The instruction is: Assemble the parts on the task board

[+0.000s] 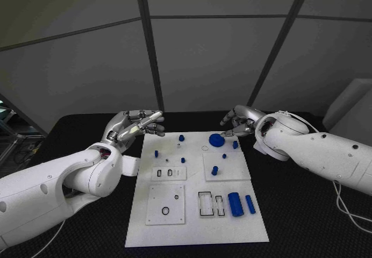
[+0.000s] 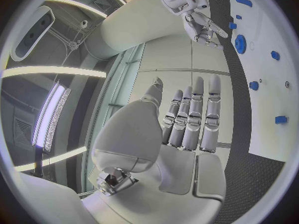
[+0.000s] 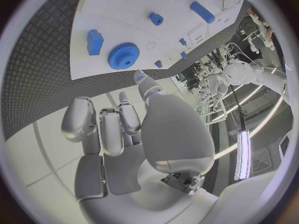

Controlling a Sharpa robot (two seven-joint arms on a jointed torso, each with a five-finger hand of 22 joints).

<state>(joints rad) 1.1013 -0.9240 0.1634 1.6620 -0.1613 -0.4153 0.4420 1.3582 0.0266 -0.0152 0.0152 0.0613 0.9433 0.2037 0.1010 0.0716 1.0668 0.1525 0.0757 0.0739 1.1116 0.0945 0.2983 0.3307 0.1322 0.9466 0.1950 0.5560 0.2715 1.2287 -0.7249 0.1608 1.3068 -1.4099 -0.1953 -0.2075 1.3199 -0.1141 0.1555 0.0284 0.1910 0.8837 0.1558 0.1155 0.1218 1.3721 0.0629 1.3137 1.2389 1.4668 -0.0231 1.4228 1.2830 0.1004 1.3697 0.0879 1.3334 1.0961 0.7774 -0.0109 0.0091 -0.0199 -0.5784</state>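
The white task board lies in the middle of the black table. On it a blue gear sits near the far edge, with several small blue pegs around it. Two blue cylinders lie side by side at the near right. My left hand hovers off the board's far left corner, its fingers straight and apart, holding nothing. My right hand hangs just beyond the gear, above the board's far edge, fingers loosely bent and empty. A blue block stands beside the gear.
Raised white panels with dark outlined slots and rings sit on the board's near half. Black table surface stretches on both sides. A grey wall stands behind the table, and a cable trails from my right arm.
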